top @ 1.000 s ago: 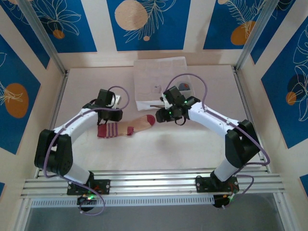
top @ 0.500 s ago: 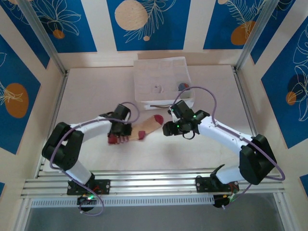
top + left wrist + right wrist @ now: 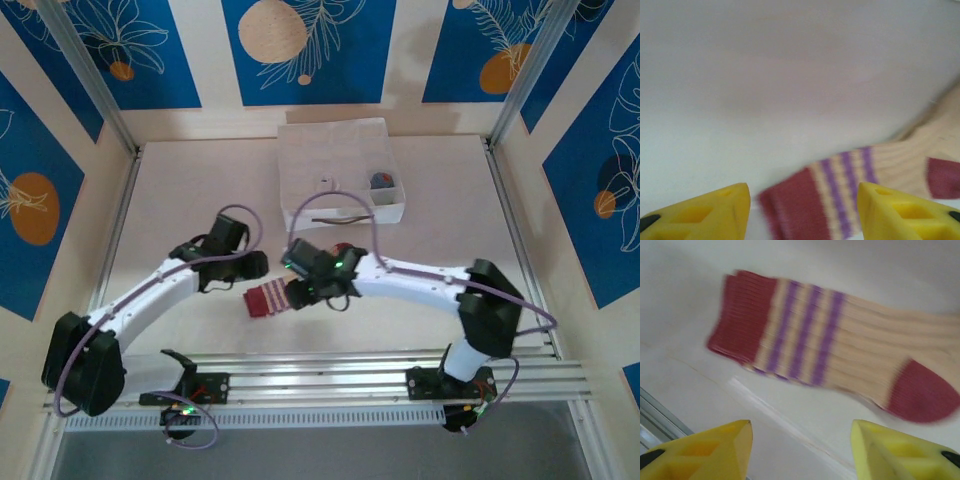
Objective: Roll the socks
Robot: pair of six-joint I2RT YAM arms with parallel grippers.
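Note:
The tan sock (image 3: 840, 352) lies flat on the table, with its maroon toe to the right and its maroon, purple-striped cuff (image 3: 267, 299) to the left. My right gripper (image 3: 800, 452) hovers open above it, with bare table between the fingers. The right arm hides most of the sock in the top view. My left gripper (image 3: 802, 212) is open too, with the sock's cuff (image 3: 805, 210) below and between its yellow fingers (image 3: 715, 212). In the top view the left gripper (image 3: 254, 266) is just behind the cuff and the right gripper (image 3: 297, 288) beside it. A grey and orange sock (image 3: 381, 181) rests in the box.
The white fabric compartment box (image 3: 330, 150) stands at the back centre of the table. An aluminium rail (image 3: 320, 380) runs along the near edge, close to the sock. Metal posts and walls close in the table's sides.
The tan sock has slid toward the near edge and lies flatter. The right arm has swung left over it. The left gripper has drawn back a little from the cuff.

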